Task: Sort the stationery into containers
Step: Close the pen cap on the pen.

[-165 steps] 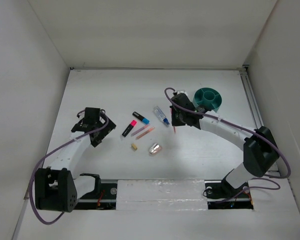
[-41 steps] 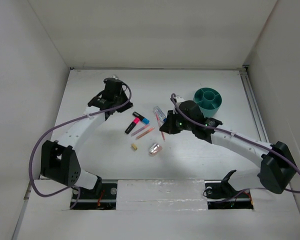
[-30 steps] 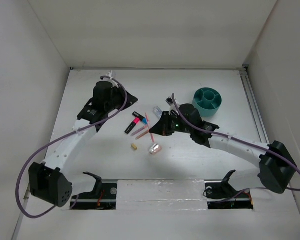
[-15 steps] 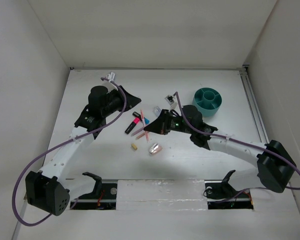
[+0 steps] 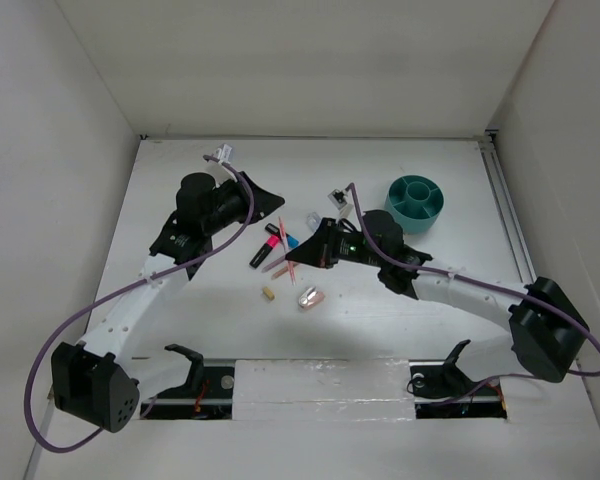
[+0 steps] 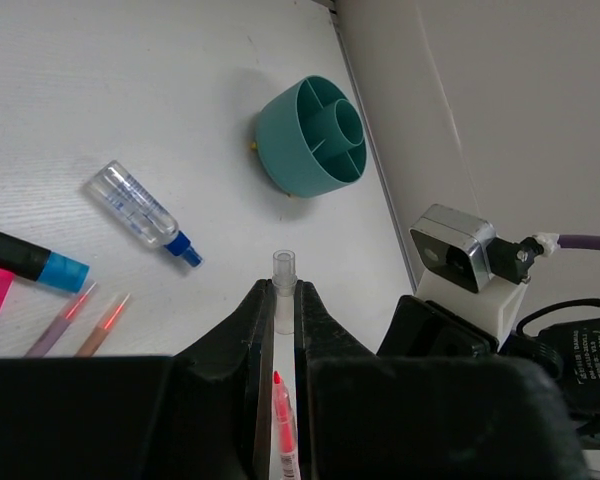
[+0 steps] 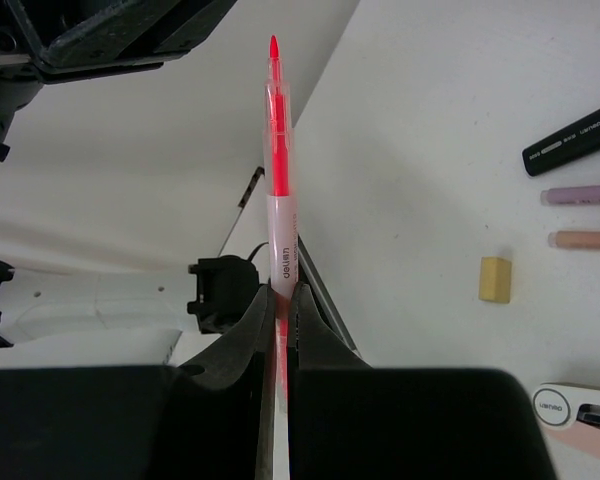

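Note:
My left gripper (image 6: 283,290) is shut on a small clear pen cap (image 6: 283,268) that sticks out past its fingertips. A thin pink pen (image 7: 277,150) stands upright in my shut right gripper (image 7: 278,295), its red tip pointing at the left arm. That pen tip (image 6: 276,392) shows low between the left fingers, behind the cap. From above, the left gripper (image 5: 273,205) and right gripper (image 5: 296,258) face each other with the pen (image 5: 285,240) between them. The teal divided bowl (image 5: 415,200) sits at the back right, also in the left wrist view (image 6: 312,138).
On the table lie a clear blue-capped tube (image 6: 140,205), a blue-capped marker (image 6: 25,262), a pink-capped marker (image 5: 259,257), two thin pens (image 7: 580,194) (image 7: 583,240), a tan block (image 7: 495,279) and a silver-pink oval piece (image 5: 310,297). White walls enclose the table.
The right gripper carried the pink pen left and tilted it toward the left gripper. The left gripper swung round to face it. The right grip stayed shut, and the left closed on the cap.

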